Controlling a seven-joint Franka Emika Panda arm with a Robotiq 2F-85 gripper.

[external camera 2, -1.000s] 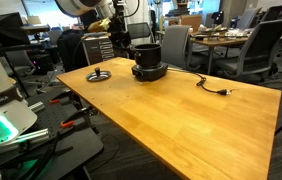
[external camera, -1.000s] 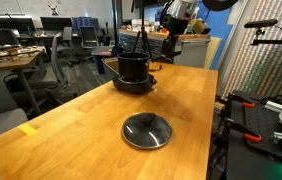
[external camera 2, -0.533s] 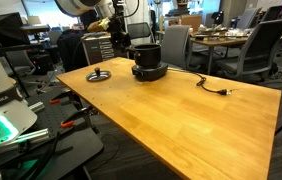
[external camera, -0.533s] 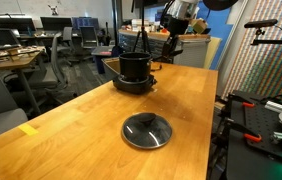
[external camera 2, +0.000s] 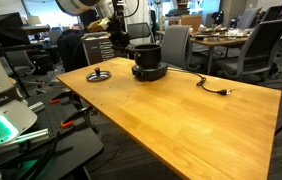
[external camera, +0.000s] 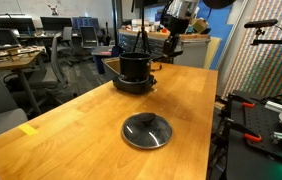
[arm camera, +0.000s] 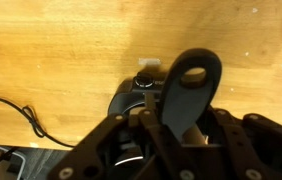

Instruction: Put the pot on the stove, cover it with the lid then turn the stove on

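Observation:
The black pot (external camera: 133,68) (external camera 2: 146,55) stands on the low black stove (external camera: 134,86) (external camera 2: 148,72) at the far end of the wooden table (external camera: 91,120). The dark glass lid (external camera: 146,131) (external camera 2: 99,74) lies flat on the table, apart from the pot. My gripper (external camera: 171,43) (external camera 2: 116,30) hangs beside the pot at handle height. In the wrist view the pot's long handle (arm camera: 188,88), with a hole at its end, runs up between my gripper's (arm camera: 186,128) fingers. The handle hides the fingertips, so whether they press on it is unclear. The stove (arm camera: 131,100) and its knob (arm camera: 144,86) lie below.
The stove's power cord (external camera 2: 206,85) (arm camera: 11,110) trails over the tabletop, its plug lying loose. A strip of yellow tape (external camera: 29,129) marks one table edge. Office chairs (external camera 2: 256,45) and desks surround the table. A rack with equipment (external camera: 256,125) stands close to one side.

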